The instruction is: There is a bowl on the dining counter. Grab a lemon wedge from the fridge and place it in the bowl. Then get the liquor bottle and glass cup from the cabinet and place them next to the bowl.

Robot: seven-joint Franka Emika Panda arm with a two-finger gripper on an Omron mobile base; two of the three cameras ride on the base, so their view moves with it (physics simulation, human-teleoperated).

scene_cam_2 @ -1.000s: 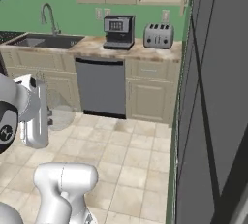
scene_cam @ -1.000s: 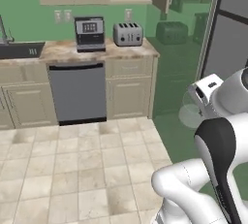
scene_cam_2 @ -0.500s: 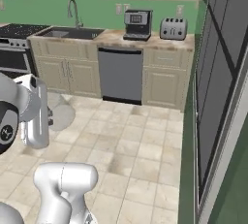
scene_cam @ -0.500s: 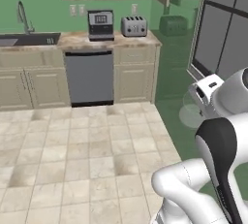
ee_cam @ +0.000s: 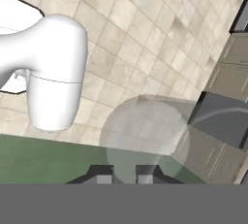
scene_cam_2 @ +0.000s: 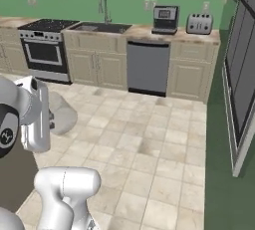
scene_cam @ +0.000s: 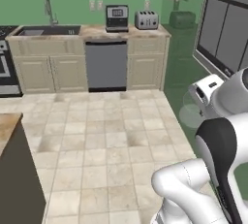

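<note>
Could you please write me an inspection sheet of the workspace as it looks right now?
Surface: beige tiled floor; tan stone counter along the green wall.
Job's things: clear glass cup, in the gripper.
Clutter: black coffee machine, silver toaster, steel sink with faucet.
Grippers: dark two-finger gripper, fingertips close together, the glass cup between them.
Cables: nothing seen.
Surroundings: grey dishwasher, stove with oven, beige cabinets.

My white arm [scene_cam: 213, 169] fills the lower right of the frame. Across the tiled floor [scene_cam: 106, 140], a dishwasher [scene_cam: 106, 65] sits below a coffee machine [scene_cam: 116, 18] and toaster [scene_cam: 146, 20]; the sink [scene_cam: 48, 30] is upper left.
</note>
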